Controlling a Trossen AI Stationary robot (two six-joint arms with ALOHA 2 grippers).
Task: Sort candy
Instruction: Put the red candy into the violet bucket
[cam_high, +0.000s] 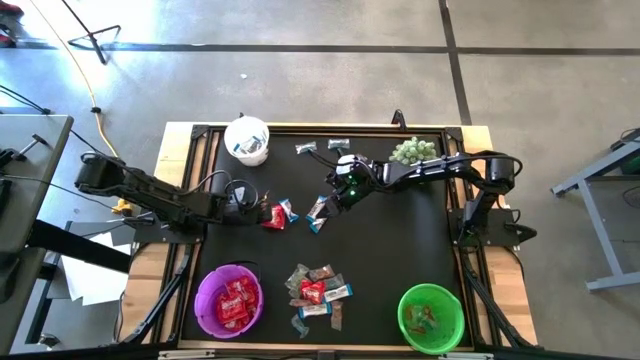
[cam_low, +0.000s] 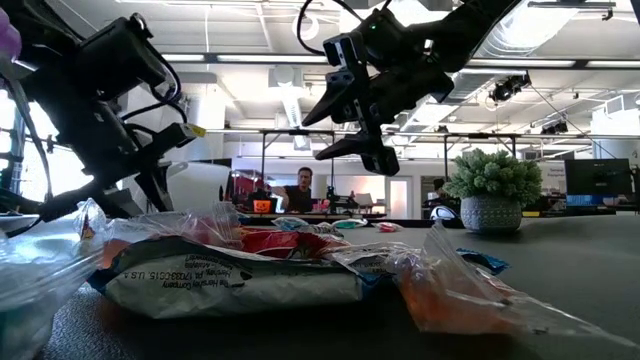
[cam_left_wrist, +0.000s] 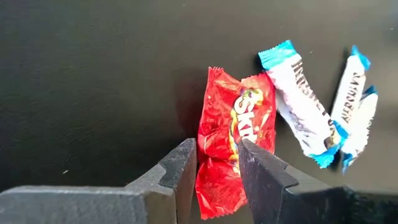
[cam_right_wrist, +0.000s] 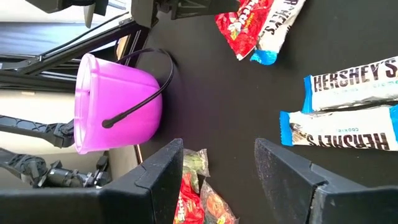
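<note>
The left gripper (cam_left_wrist: 214, 171) is clamped on a shiny red packet (cam_left_wrist: 233, 140); the right gripper (cam_right_wrist: 217, 180) is held wide above blue-and-white bars (cam_right_wrist: 348, 109).

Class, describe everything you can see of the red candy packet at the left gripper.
The red candy packet is a shiny crinkled wrapper with yellow-and-white lettering and crimped ends. It lies flat on the black table, one end between the fingers of the left gripper. A blue-and-white mini bar lies right beside it.
</note>
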